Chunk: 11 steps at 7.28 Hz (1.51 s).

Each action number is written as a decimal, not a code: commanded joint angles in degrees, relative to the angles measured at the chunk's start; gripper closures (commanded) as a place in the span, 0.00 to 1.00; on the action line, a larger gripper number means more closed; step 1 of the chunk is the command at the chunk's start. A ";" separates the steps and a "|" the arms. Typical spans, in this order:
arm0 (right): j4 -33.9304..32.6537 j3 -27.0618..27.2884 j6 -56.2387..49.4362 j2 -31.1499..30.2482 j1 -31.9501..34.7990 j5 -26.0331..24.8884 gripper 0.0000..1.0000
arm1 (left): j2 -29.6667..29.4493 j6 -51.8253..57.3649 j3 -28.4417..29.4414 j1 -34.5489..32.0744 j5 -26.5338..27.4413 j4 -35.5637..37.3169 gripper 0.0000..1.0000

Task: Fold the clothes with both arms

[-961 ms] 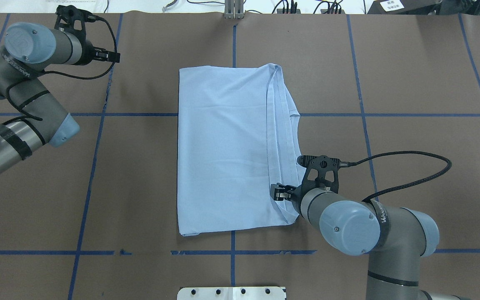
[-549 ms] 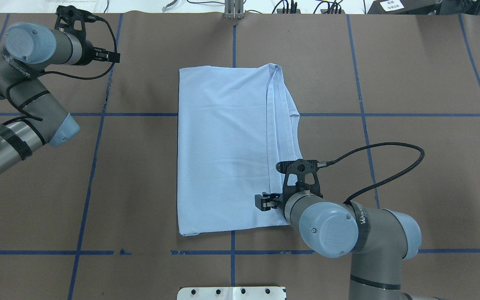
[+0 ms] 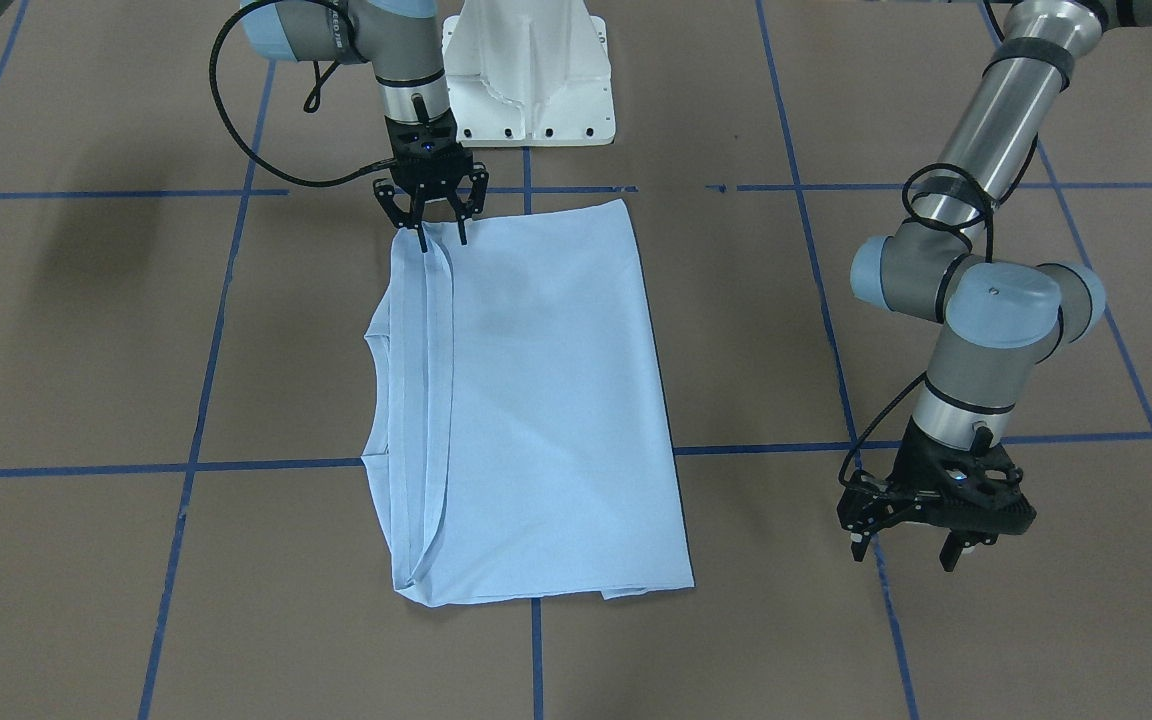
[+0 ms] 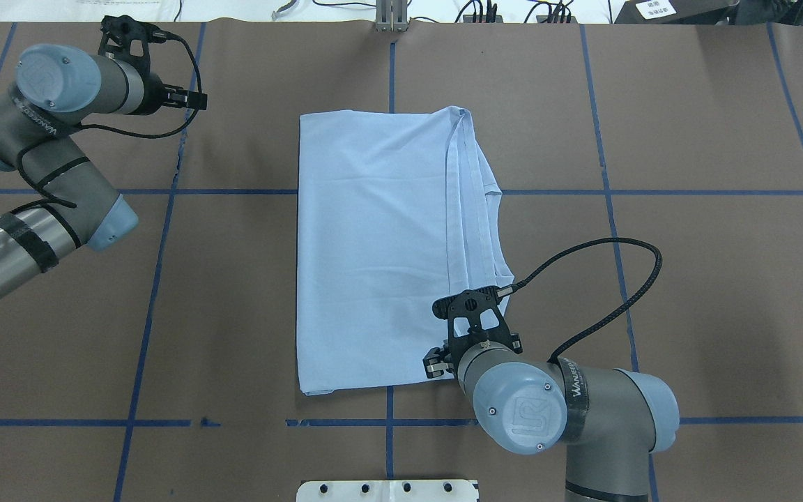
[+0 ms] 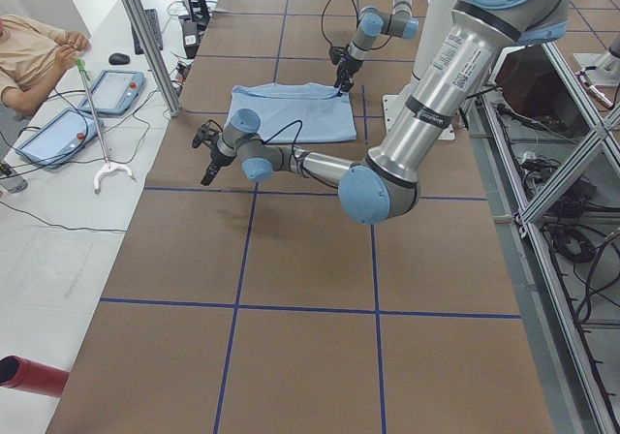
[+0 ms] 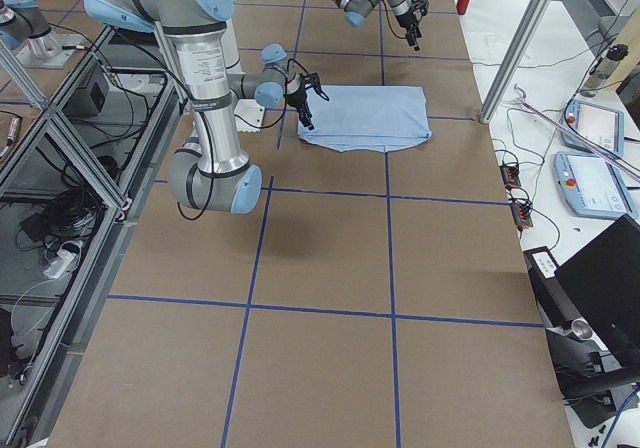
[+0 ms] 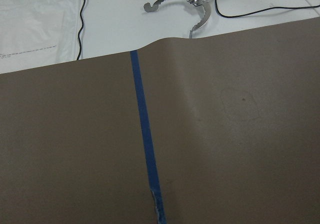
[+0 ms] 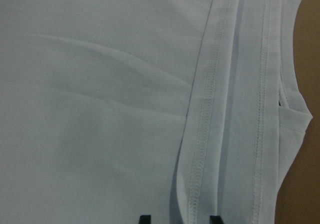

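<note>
Front-facing view: the T-shirt [image 3: 546, 400] lies flat on the brown bench [image 3: 86, 350], folded into a long rectangle with stitched hems layered along 1 long edge. The right gripper [image 3: 443, 240] stands at the hem-side corner of the T-shirt, fingers spread and straddling the hem line. Whether the tips touch the cloth I cannot tell. The left gripper [image 3: 904, 553] hangs well apart from the T-shirt, out beyond its plain long edge, fingers spread and holding nothing.

Overhead view: the right wrist covers that same corner of the T-shirt [image 4: 373, 244], so the spread seen from the front is largely hidden here. The left gripper [image 4: 191, 100] is well clear of the T-shirt.

Side views: the T-shirt [image 5: 291, 112] [image 6: 365, 118] is small, and the fingers are too small to judge.

Right wrist view: only here do the rows of stitching on the T-shirt [image 8: 100, 109] show. 2 dark fingertips [image 8: 145, 219] stand apart with the doubled hem between them.

Left wrist view: bare bench and a blue tape line [image 7: 145, 134], with no T-shirt and no fingers in sight.

The cloth looks thin, light and limp, so its layers will likely slide and sag. The firmer stitched hem corners seem the best hold, pinched through all layers. Both hem-side corners should rise together, or the stack may skew.
</note>
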 commanded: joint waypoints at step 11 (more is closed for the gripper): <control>0.03 0.54 -0.45 -1.48 1.78 0.10 1.00 | 0.35 -0.08 -0.43 0.15 0.00 0.02 0.00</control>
